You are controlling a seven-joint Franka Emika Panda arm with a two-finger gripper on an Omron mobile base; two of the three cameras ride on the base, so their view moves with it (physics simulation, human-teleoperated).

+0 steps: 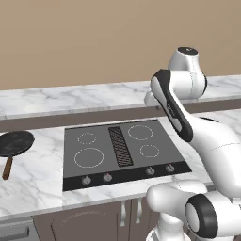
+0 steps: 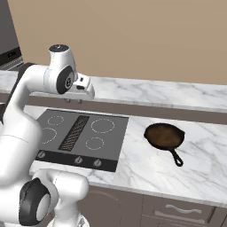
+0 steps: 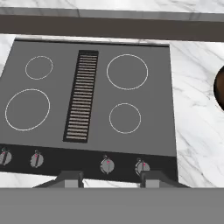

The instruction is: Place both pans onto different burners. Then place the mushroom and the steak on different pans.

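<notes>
My claw point(image 3: 111, 178) hangs part open and empty above the cooktop point(image 3: 89, 94). The black pan point(image 1: 15, 143) rests on the table left of it, the reddish-brown pan point(image 2: 164, 135) right. Both look rigid and heavy; grip handles.

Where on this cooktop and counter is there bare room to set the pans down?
All four burners on the cooktop are bare: two left of the vent grille, two right of it. The black pan sits on the marble left of the cooktop, the reddish-brown pan on the marble to its right, with bare counter around it.
</notes>
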